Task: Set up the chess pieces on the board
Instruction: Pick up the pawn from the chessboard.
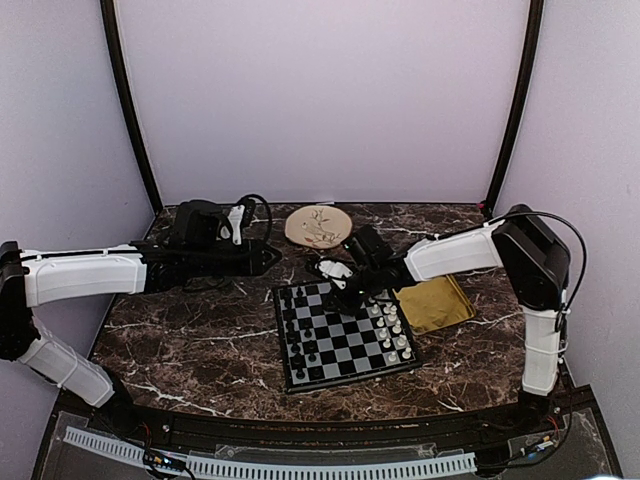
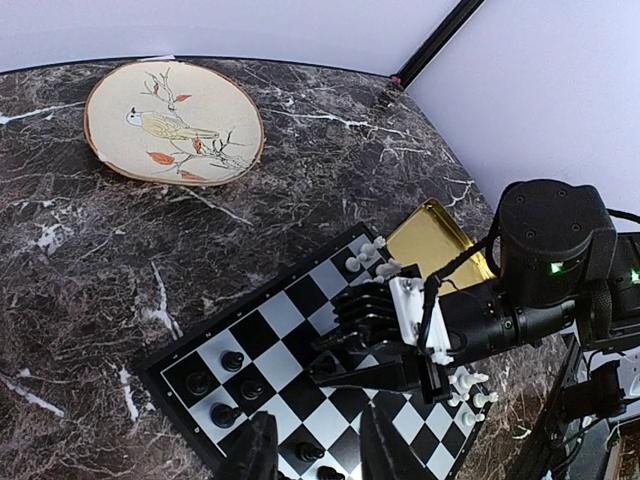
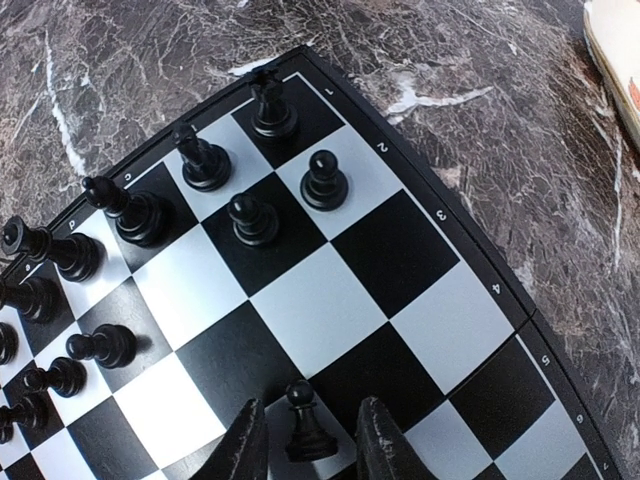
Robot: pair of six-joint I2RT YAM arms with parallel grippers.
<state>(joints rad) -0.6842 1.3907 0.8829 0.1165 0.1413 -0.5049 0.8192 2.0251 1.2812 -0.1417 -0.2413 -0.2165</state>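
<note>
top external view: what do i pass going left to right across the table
left gripper → black chess pieces on the board → white pieces → yellow tray; right gripper and round bird plaque overlap the board's span, so left out

We counted one board, one yellow tray and one round plate. From the right wrist we made out twelve black pieces, two cut by the frame's edge. The white pieces looked too small overhead to count surely: perhaps twelve or more.
</note>
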